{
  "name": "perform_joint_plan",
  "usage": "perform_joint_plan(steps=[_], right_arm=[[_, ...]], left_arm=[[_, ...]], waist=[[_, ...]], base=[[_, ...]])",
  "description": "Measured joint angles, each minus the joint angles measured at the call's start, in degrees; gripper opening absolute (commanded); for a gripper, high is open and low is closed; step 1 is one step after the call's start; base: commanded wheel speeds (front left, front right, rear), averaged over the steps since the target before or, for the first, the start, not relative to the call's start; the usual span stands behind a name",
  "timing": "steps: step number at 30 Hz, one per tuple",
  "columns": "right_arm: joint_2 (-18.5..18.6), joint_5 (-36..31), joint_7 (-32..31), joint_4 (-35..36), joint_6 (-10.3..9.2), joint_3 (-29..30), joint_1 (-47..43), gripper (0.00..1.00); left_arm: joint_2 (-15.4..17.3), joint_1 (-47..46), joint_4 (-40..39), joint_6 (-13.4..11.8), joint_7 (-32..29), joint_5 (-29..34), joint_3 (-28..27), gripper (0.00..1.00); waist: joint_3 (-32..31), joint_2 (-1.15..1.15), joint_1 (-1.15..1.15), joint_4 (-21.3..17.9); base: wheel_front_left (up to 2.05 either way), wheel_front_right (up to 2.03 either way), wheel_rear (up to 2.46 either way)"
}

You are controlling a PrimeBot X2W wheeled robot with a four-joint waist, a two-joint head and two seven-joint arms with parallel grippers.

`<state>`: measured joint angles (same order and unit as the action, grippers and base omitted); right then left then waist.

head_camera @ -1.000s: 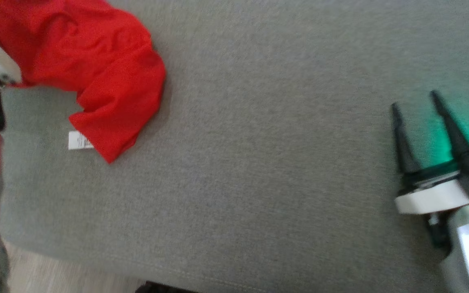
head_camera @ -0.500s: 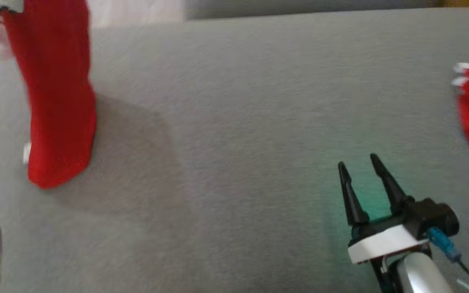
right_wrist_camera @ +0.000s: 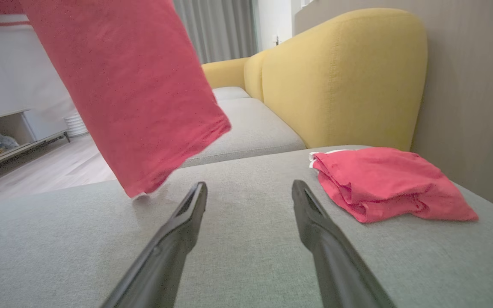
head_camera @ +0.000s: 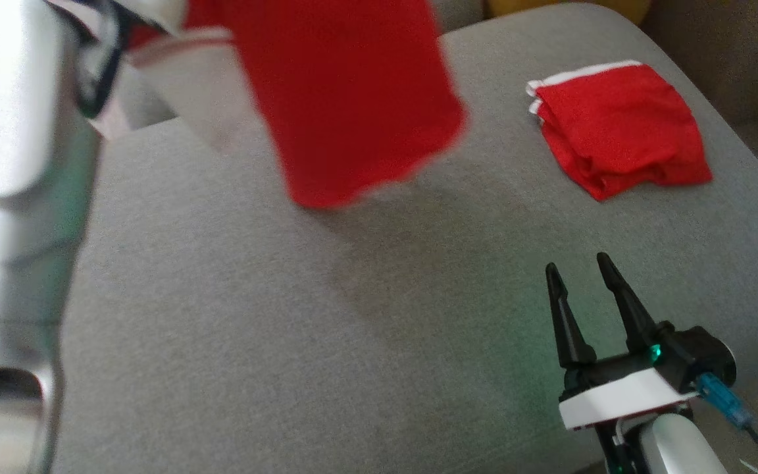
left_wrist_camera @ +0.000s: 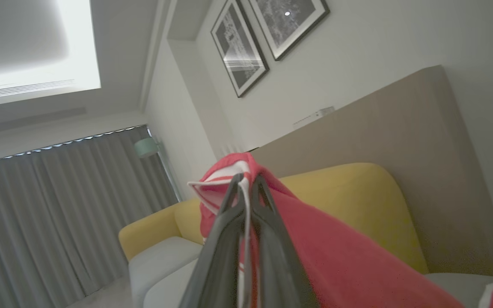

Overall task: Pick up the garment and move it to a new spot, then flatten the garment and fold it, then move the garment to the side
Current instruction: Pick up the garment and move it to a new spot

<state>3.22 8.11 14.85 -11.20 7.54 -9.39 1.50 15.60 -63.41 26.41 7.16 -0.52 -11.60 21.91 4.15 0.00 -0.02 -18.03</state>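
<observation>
Garment (head_camera: 346, 99), red w/ white trim, hangs in the air from the left gripper (left_wrist_camera: 247, 179), up at the far left of the grey cushion (head_camera: 287, 329). Jaws are pinched tight on the trimmed edge, cloth bunched btw the fingers. Long axis runs roughly straight down from that pinch. The free bottom hem is low over the cushion; can't tell if it brushes the surface.

Right gripper (head_camera: 577, 261) sits low at the front right, jaws wide apart, nothing in them. From it the garment is ahead and off to the left, well apart, bottom hem above fingertip height. A folded red piece (head_camera: 616, 131) lies on the cushion ahead and to the right of it, by the yellow backrest (right_wrist_camera: 336, 77), apart from both grippers.

Key relation, as I read it: only one edge is held and the hem dangles free on the side toward the right arm, so that arm is prob. the one nearer the loose end. It would need to reach fwd and left for it. Bare cushion btw the two grippers looks like the new spot.
</observation>
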Motion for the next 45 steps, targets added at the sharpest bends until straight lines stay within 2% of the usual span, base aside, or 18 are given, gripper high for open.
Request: perform_joint_plan(steps=[4,10,15,20,21,22,23,27,29,32,38,40,45], right_arm=[[0.0,1.0,0.0,0.4,0.0,-0.1,0.2,1.0],[-0.2,2.0,0.0,0.6,0.0,-0.1,2.3,1.0],[-0.3,2.0,0.0,0.6,0.0,0.4,3.3,1.0],[-0.3,1.8,0.0,0.3,0.0,1.6,3.3,1.0],[-0.3,1.6,0.0,0.2,0.0,1.8,3.3,1.0],[-0.3,1.4,0.0,0.1,0.0,2.0,3.2,1.0],[-0.3,1.3,0.0,0.0,0.0,2.2,3.2,1.0],[-0.3,0.8,0.0,-0.4,0.0,2.5,2.4,1.0],[-0.4,0.8,0.0,-0.7,0.0,2.9,1.5,1.0],[-0.4,0.8,0.0,-1.3,0.0,4.2,-0.1,1.0],[-0.5,-0.1,0.0,-1.6,0.0,6.1,-2.7,1.0],[-0.5,-0.8,0.0,-1.6,0.0,6.5,-3.8,1.0],[-0.5,-1.2,0.0,-1.6,0.0,6.9,-6.0,1.0]], left_arm=[[-1.9,5.2,-1.4,0.4,0.7,0.0,4.5,0.0],[-4.9,20.4,0.7,0.3,6.3,0.0,11.5,0.0],[-8.0,30.6,5.7,-2.4,12.2,-0.3,13.9,0.0],[-10.9,34.4,8.4,-4.8,14.7,-1.3,14.4,0.0],[-11.3,34.7,8.5,-5.4,14.8,-1.6,14.4,0.25],[-11.6,35.1,8.4,-6.1,14.8,-1.9,14.1,0.71],[-12.0,35.6,7.7,-7.3,14.8,-2.3,13.4,1.0],[-12.4,39.4,2.1,-10.1,15.0,-2.6,10.9,1.0],[-12.7,42.4,-1.2,-12.5,15.0,-2.5,8.6,1.0],[-12.7,47.6,-5.7,-14.6,15.0,-2.5,4.7,1.0],[-12.6,56.6,-11.6,-15.9,15.0,-1.5,-1.0,1.0],[-12.6,59.9,-14.5,-16.6,15.0,0.0,-3.7,1.0],[-12.3,67.4,-21.0,-16.6,15.0,4.1,-7.9,1.0]], waist=[[2.6,0.0,0.02,-0.9],[7.1,0.0,0.03,0.3],[8.9,0.0,0.03,3.4],[9.1,0.0,0.02,7.5],[8.9,0.0,0.02,8.4],[8.7,0.0,0.02,9.2],[8.4,0.0,0.02,10.0],[6.3,0.0,0.02,12.9],[5.0,0.0,0.01,14.2],[2.9,0.0,0.01,16.0],[-0.6,0.0,0.0,18.6],[-1.9,0.0,0.0,19.3],[-4.1,0.0,0.0,20.3]], base=[[0.0,0.0,0.0],[0.0,0.0,0.0],[0.0,0.0,0.0],[0.0,0.0,0.0],[0.0,0.0,0.0],[0.0,0.0,0.0],[0.0,0.0,0.0],[0.0,0.0,0.0],[0.0,0.0,0.0],[0.0,0.0,0.0],[0.0,0.0,0.0],[0.0,0.0,0.0],[0.0,0.0,0.0]])
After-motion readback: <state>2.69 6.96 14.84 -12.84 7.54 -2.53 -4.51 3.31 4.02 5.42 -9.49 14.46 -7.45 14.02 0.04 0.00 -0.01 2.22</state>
